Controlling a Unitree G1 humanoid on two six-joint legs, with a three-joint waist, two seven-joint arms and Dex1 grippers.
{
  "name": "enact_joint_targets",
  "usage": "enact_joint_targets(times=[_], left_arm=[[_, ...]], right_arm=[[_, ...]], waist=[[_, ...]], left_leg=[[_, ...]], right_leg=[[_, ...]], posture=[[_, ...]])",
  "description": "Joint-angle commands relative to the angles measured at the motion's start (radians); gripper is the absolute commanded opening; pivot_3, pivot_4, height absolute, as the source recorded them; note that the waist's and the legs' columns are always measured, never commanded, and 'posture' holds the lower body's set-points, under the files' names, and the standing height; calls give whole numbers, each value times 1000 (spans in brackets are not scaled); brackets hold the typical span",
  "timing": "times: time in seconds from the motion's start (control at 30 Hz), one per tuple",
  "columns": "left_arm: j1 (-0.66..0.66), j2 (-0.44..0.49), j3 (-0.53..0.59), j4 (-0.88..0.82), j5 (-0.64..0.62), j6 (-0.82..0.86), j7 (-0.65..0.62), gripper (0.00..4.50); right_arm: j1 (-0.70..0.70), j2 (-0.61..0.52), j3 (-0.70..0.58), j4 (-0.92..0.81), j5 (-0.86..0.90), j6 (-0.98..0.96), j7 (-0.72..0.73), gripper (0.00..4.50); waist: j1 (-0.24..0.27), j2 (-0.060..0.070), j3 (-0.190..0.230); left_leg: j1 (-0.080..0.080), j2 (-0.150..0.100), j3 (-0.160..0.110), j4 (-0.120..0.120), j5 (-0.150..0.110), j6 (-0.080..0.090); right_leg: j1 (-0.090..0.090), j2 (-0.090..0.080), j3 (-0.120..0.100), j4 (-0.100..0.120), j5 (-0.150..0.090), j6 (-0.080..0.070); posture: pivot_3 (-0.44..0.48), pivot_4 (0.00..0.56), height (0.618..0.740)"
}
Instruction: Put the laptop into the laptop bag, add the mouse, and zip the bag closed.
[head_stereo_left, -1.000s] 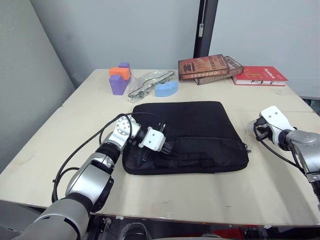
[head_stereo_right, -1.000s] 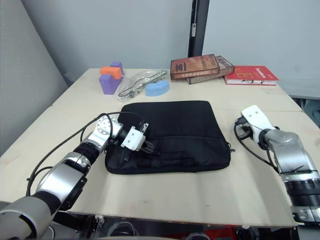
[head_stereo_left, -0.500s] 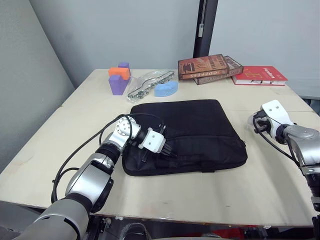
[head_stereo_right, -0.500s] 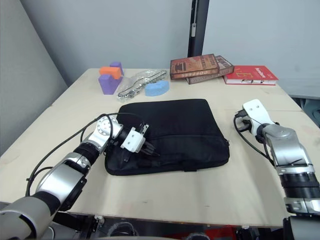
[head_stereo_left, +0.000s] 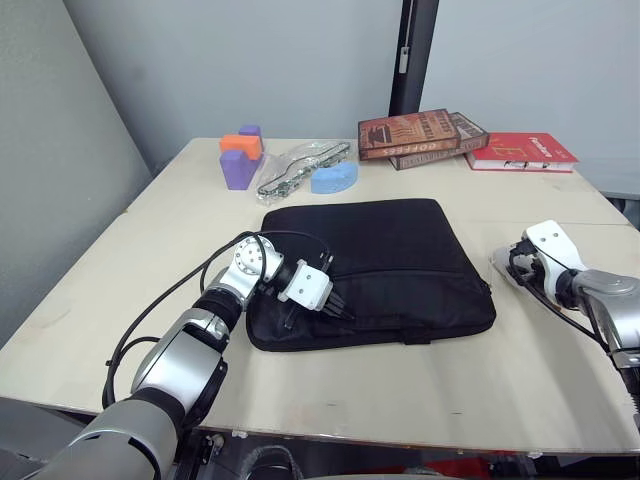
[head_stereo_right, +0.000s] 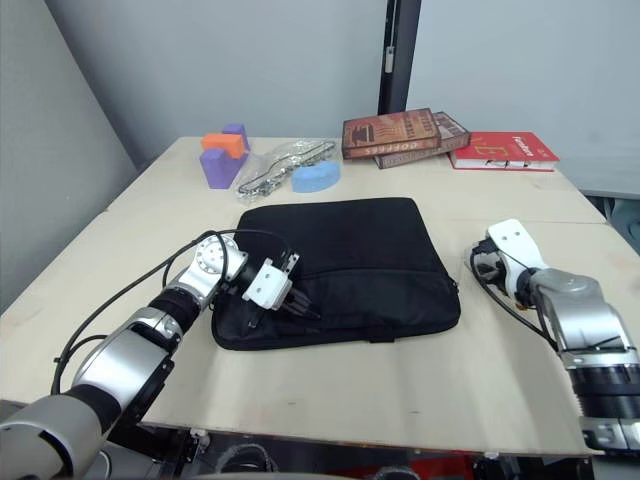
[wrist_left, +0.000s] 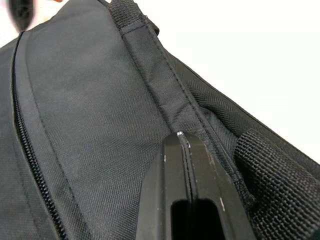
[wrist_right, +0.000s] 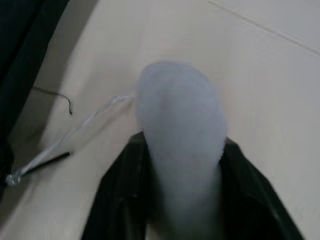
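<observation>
One laptop bag (head_stereo_left: 375, 265) lies flat mid-bench (head_stereo_left: 400, 390), left end effector (wrist_left: 186, 150) pressed together on it, right end effector (wrist_right: 182, 165) around the white zipper pendant near the right edge.

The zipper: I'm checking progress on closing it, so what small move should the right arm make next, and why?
Probably open further, let go of the white zipper pendant and back away. The right gripper has its fingers on either side of the pendant, which sits low by the tabletop, to the right of the bag. The left gripper, shut, rests on the bag's near edge.
</observation>
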Motion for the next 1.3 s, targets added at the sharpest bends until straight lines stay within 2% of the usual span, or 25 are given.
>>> enact_joint_targets(times=[0.03,0.17,0.3,0.37,0.57,0.6,0.7,0.8,1.0,1.13,1.23,1.3], left_arm=[[38,21,-33,8,-11,120,-45,0],[48,52,-40,-108,-88,180,-45,0],[64,104,10,-287,-197,322,-45,0],[63,132,50,-350,-219,359,-36,0],[72,230,161,-559,-294,556,31,0],[73,248,177,-578,-300,591,41,394],[87,319,220,-627,-314,684,46,1088],[100,400,271,-645,-323,750,51,2268],[137,575,380,-604,-320,836,71,4432],[185,688,466,-588,-321,910,109,4474],[247,753,502,-582,-312,926,106,4474],[264,795,505,-550,-308,997,104,4474]], right_arm=[[-7,-34,-36,-41,29,4,35,3120],[10,-80,-81,-67,97,12,119,4481],[61,-157,-197,-90,176,18,219,4481],[95,-197,-251,-71,192,-5,259,4481],[232,-253,-450,-102,302,-56,442,4481],[250,-255,-477,-109,320,-59,467,4500],[297,-264,-537,-112,346,-75,516,4500],[326,-272,-582,-107,368,-79,551,4500],[357,-289,-629,-74,381,-90,579,4500],[375,-296,-647,-66,386,-92,598,4500],[388,-302,-652,-61,382,-101,608,4500],[381,-313,-640,-36,364,-121,600,4500]], waist=[[0,0,0],[1,2,3],[2,2,13],[4,2,16],[13,2,16],[14,2,16],[16,2,16],[14,2,16],[13,2,17],[13,2,16],[13,2,16],[13,2,16]], left_leg=[[-1,0,0,0,0,0],[-3,0,0,0,1,0],[-9,0,1,0,4,2],[-19,0,0,0,8,9],[-35,1,0,2,11,11],[-35,1,0,3,10,13],[-36,2,0,8,9,14],[-35,3,0,14,9,14],[-34,3,0,21,9,15],[-34,3,0,21,9,15],[-34,3,0,20,9,15],[-34,3,0,20,9,15]], right_leg=[[-1,0,0,0,0,0],[-5,0,0,1,1,0],[-9,0,0,-1,1,1],[-17,1,-1,-1,7,11],[-31,2,-3,0,7,11],[-31,2,-3,1,7,11],[-33,1,-3,4,6,10],[-34,1,-3,10,0,-1],[-33,1,-1,17,0,-1],[-34,1,-1,17,0,-1],[-34,1,-1,17,0,-2],[-34,1,-1,17,0,-2]], posture=[[0,150,740],[0,150,740],[0,150,740],[0,150,740],[0,150,740],[0,150,740],[0,150,740],[0,150,740],[0,150,740],[0,150,740],[0,150,740],[0,150,740]])
